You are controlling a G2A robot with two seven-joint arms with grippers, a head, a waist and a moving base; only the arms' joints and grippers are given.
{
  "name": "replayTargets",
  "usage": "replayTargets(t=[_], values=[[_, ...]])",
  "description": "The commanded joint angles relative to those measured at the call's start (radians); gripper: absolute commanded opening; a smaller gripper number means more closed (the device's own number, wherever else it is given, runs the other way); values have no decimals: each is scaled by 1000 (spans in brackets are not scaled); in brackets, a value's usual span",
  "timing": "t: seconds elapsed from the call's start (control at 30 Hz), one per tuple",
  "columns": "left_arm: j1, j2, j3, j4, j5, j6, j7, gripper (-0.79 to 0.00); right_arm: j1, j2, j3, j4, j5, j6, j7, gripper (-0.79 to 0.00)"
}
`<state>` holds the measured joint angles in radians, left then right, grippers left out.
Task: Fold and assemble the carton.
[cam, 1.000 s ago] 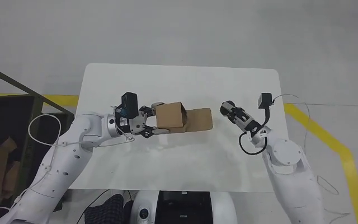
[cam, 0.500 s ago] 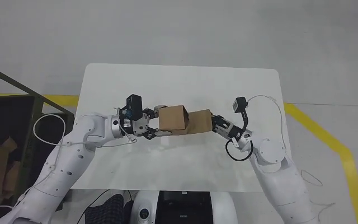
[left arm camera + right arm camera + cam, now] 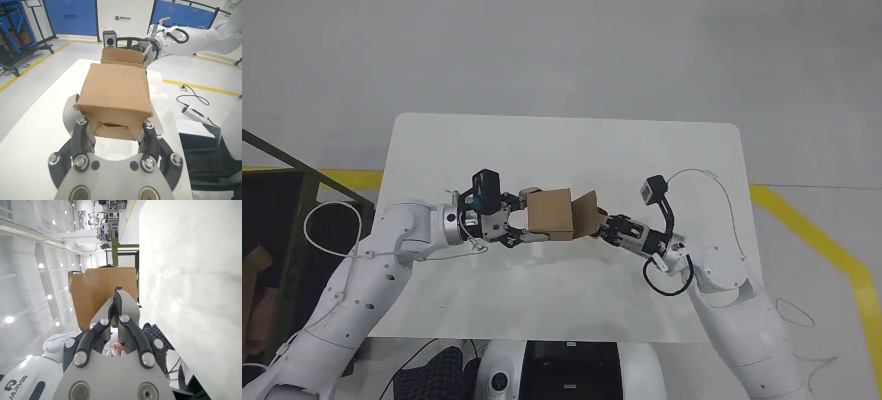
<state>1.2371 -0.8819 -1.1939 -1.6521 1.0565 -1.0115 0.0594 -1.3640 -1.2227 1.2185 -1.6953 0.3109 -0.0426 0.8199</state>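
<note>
carton [image 3: 550,213] is plain brown corrugated: light, thin walls, stiff only along the creases. panels will likely bow or dent if i squeeze mid-face. surface looks dry and matte, so grip should hold without much force. best hold is across two opposite side walls close to an end, where the folded-in end backs the walls up. flaps want a flat push near the free edge, not a pinch.

left gripper [image 3: 113,123]: fingers [image 3: 70,106] are apart by the carton's width and clamped on it, one on each side wall at the end nearest my wrist. that end looks folded in already, with a slit between the tucked flaps. the carton lies on its side, long axis pointing from the left wrist toward the right arm, over the middle of the table [image 3: 662,150]. the underside hangs well above the table.

right gripper [image 3: 117,290]: fingers together, nothing between them. the closed tip is up against the outer face of the far-end flap [image 3: 90,294], toward its table-side edge. the flap stands partly raised at the far mouth, not closed yet.

judgement: closing the far end is the step in hand. risks are the flap springing back, or the push sliding the carton through the left hold.
</note>
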Motion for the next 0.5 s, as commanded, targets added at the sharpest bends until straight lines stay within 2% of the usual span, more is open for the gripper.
replayTargets(t=[0.0,0.1,0.17,0.23,0.47], values=[[1,-1,0,-1,10,-1,3,-302,2,1,5,0,14,6,1,-785],[2,-2,0,-4,24,-1,9,-299,3,3,11,-5,27,12,5,-754],[3,-2,0,-4,32,-1,11,-302,3,4,13,-11,30,14,6,-677],[5,-3,0,-4,39,-1,14,-283,3,6,14,-17,24,13,6,-653],[10,-5,-3,-3,63,1,19,-274,0,10,6,-38,-4,9,5,-696]])
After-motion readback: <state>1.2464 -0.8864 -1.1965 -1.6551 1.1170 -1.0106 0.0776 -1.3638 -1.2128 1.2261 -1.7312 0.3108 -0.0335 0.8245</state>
